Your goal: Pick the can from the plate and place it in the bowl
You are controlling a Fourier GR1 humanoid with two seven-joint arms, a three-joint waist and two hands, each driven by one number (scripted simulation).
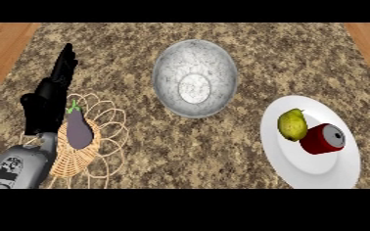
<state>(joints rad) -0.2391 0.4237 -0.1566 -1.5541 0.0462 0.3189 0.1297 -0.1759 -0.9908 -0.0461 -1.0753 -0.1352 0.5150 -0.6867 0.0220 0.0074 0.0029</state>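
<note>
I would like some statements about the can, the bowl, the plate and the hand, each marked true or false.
1. The can lies on the plate. True.
2. The bowl holds a pear. False: nothing is in it; the pear is on the plate, beside the can.
3. The left hand grips the can. False: it is open, far from it.
4. An eggplant lies in the wicker basket. True.
</note>
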